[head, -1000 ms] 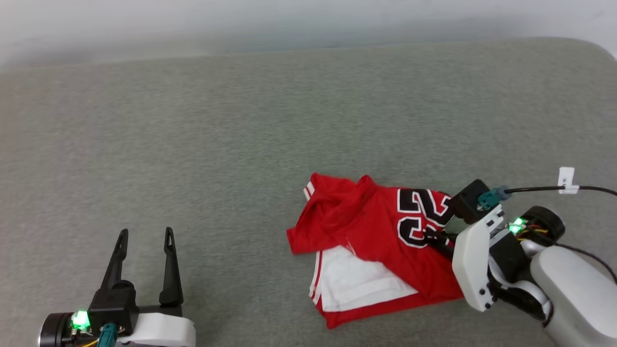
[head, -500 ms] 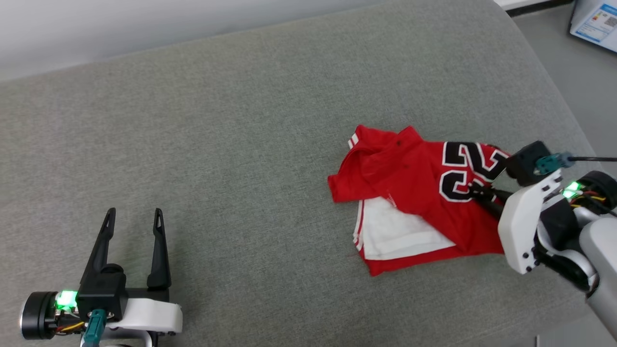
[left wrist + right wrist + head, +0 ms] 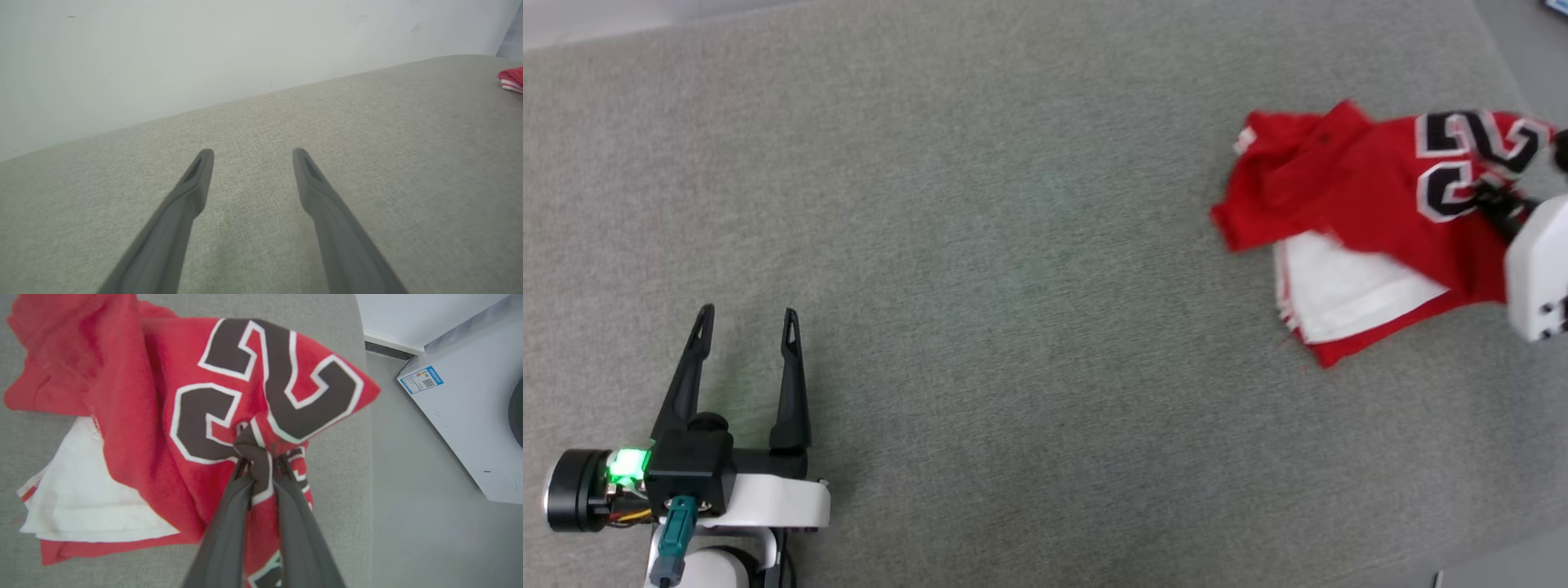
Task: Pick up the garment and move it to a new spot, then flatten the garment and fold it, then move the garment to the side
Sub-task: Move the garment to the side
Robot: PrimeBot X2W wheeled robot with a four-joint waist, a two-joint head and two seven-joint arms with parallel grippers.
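The garment (image 3: 1347,188) is a red jersey with black, white-outlined numbers and a white sleeve panel. It lies crumpled near the right edge of the grey cushion (image 3: 1013,245). My right gripper (image 3: 1490,200) is shut on a bunched fold of the numbered cloth, and the right wrist view shows the garment (image 3: 135,396) pinched between the right gripper's (image 3: 261,461) fingers. My left gripper (image 3: 748,313) rests open at the lower left with nothing in it. In the left wrist view the left gripper (image 3: 252,152) points over bare cushion, with a corner of the garment (image 3: 512,77) far to the right.
The cushion's right edge (image 3: 363,416) drops to a grey floor (image 3: 408,522). A white box with a blue label (image 3: 461,400) stands on that floor. A pale wall (image 3: 204,53) runs behind the cushion.
The head view has shifted. My right gripper, still shut on the garment, now shows with it farther right and higher, nearer the cushion's right edge. The left gripper stays open.
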